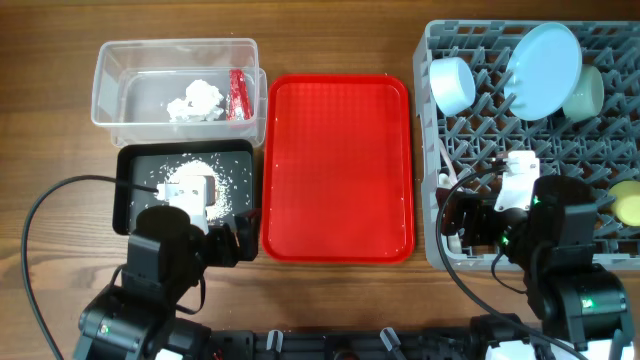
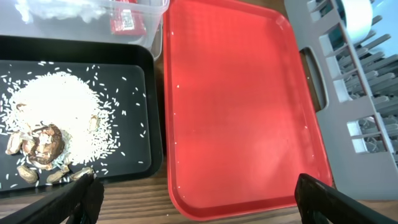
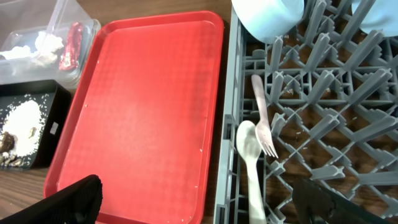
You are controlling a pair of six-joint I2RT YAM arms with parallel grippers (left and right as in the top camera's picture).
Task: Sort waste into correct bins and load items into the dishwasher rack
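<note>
The clear tub [image 1: 110, 85] holds crumpled tissue [image 1: 195, 100] and a red wrapper [image 1: 238, 93]. The black tray [image 1: 135, 170] holds rice and brown scraps [image 2: 53, 118]. The grey rack [image 1: 480, 130] holds a pale blue plate [image 1: 543, 70], two bowls [image 1: 452, 85] [image 1: 585, 92] and a yellow cup [image 1: 628, 203]. A white fork [image 3: 264, 118] and spoon [image 3: 249, 155] lie at its left edge. My left gripper [image 2: 199, 205] is open and empty over the black tray's right side. My right gripper [image 3: 205, 205] is open and empty over the rack's near left edge.
The red serving tray [image 1: 337, 165] lies between the black tray and the rack, with only a few crumbs on it. Bare wooden table shows along the front edge [image 2: 137, 199]. Black cables loop beside both arms.
</note>
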